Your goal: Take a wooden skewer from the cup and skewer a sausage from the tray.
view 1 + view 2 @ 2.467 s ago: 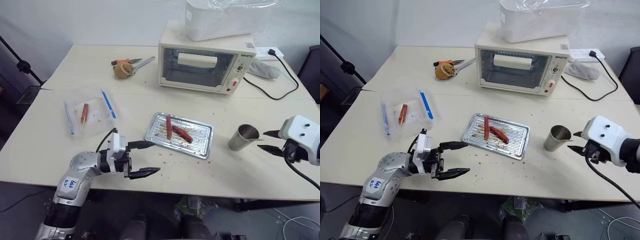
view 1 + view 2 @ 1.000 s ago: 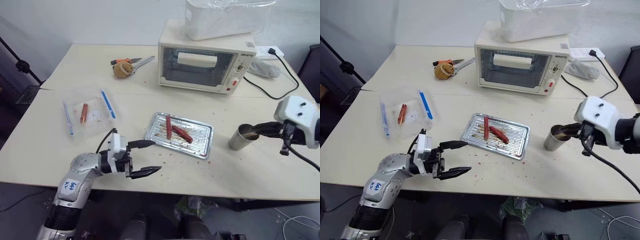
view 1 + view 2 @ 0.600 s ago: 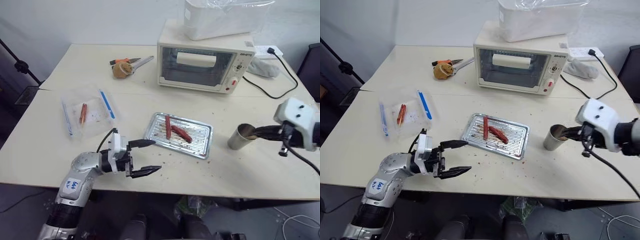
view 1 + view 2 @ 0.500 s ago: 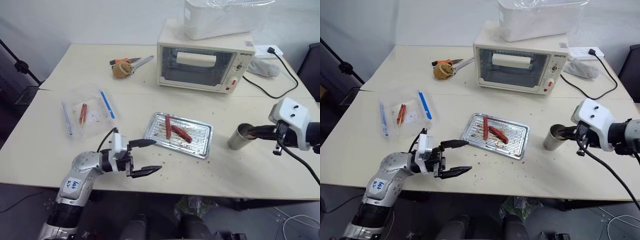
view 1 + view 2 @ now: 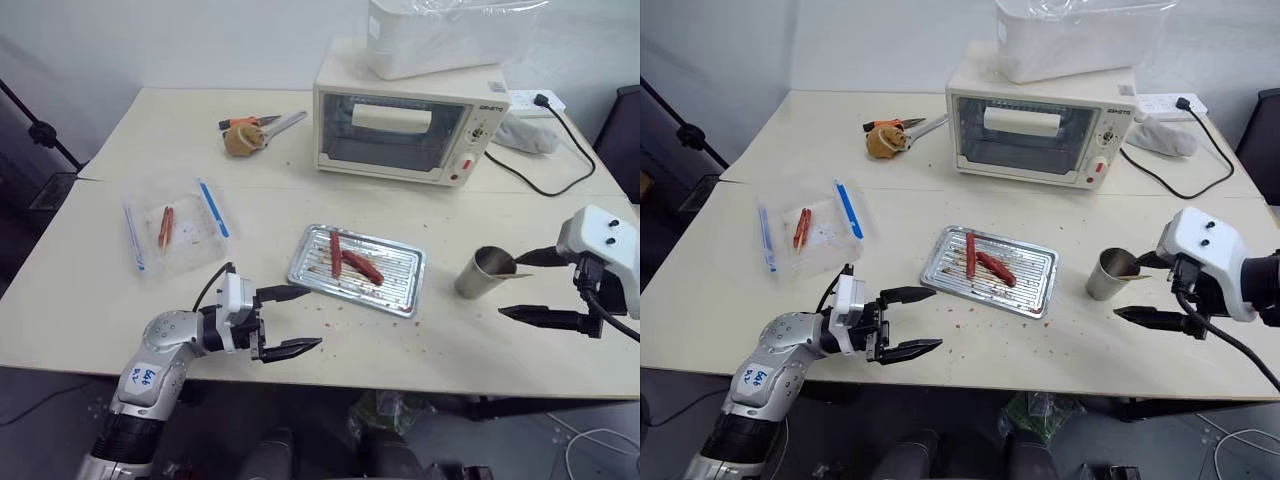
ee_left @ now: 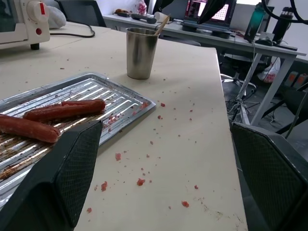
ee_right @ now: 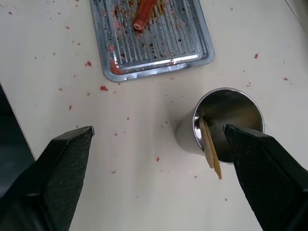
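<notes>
Right gripper (image 5: 528,288) beside the cup (image 5: 486,274) — fingers spread, empty; wooden skewer (image 7: 210,148) inside. Left gripper (image 5: 296,320) near the tray (image 5: 400,289) — fingers released.

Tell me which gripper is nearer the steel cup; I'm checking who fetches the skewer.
Right. The right gripper hangs open just beside the steel cup; the left gripper sits open beyond the tray, far off.

Upright steel cup (image 5: 487,273) near table's right edge, pale wooden skewer (image 7: 210,149) leaning over its rim; dark red sausage (image 5: 364,268) lying in ribbed tray (image 5: 400,296) mid-table.
</notes>
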You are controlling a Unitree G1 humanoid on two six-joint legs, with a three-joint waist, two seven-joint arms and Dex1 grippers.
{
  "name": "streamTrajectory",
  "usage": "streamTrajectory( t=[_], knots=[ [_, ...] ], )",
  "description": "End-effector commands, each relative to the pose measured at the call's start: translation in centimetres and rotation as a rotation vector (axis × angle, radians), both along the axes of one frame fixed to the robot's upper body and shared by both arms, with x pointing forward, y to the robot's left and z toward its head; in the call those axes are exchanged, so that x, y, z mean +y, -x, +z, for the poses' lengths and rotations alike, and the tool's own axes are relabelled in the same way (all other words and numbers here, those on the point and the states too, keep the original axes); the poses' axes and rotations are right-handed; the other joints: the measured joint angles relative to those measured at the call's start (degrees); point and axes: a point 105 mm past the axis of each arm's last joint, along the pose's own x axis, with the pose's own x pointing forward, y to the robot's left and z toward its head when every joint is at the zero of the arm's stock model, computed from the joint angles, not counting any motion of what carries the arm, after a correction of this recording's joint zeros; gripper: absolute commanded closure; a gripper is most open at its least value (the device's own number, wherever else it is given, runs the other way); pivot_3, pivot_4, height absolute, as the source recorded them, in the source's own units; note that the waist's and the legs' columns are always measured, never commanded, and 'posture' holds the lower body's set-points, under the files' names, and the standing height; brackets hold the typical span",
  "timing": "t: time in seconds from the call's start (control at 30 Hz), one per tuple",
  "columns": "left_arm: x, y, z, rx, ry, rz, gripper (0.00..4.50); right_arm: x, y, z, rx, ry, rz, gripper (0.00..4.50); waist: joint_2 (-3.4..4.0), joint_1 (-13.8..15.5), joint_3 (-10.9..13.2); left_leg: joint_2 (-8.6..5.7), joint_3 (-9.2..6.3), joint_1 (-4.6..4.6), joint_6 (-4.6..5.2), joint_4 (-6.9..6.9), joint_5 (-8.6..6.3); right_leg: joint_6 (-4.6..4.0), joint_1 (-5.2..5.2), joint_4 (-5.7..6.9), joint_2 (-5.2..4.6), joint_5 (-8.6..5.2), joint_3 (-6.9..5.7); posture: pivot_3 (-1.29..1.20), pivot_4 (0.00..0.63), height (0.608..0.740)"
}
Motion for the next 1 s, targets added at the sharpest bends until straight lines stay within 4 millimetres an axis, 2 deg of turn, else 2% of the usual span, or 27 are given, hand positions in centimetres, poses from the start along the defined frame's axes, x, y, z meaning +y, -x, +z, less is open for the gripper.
streamTrajectory(
  t=[0.03,0.23,0.53,1.0],
  knots=[
    [-0.2,0.1,0.7,-0.040,0.000,-0.009,0.00,0.4,-0.2,0.9,-0.046,0.047,-0.009,0.23,0.00,0.1,0.0,0.00,-0.02,0.00,0.00,-0.02,0.00,0.00,-0.01,-0.01,0.00,0.00,-0.01,0.00,0.150,0.740],
    [-0.2,0.2,0.6,-0.035,0.002,-0.002,0.00,0.1,0.5,0.1,0.014,0.062,-0.051,0.23,0.00,0.2,0.0,0.00,0.00,-0.19,-0.01,-0.03,0.00,0.00,-0.20,-0.03,0.00,0.00,0.00,0.00,0.150,0.740],
    [-0.1,-0.2,0.6,-0.034,-0.001,0.003,0.00,-1.2,-0.2,-0.8,0.007,0.106,-0.147,0.23,0.00,0.1,0.0,-0.01,0.02,-0.24,-0.05,0.00,0.03,0.00,-0.29,0.08,0.01,0.00,0.02,0.00,0.150,0.740],
    [-0.1,-0.3,0.6,-0.039,0.001,0.011,0.00,-0.7,-0.6,-1.3,0.013,0.115,-0.126,0.23,0.00,0.1,0.0,-0.01,0.03,-0.25,-0.05,0.00,0.04,0.00,-0.30,0.08,0.01,0.00,0.01,0.00,0.150,0.740]
  ],
)
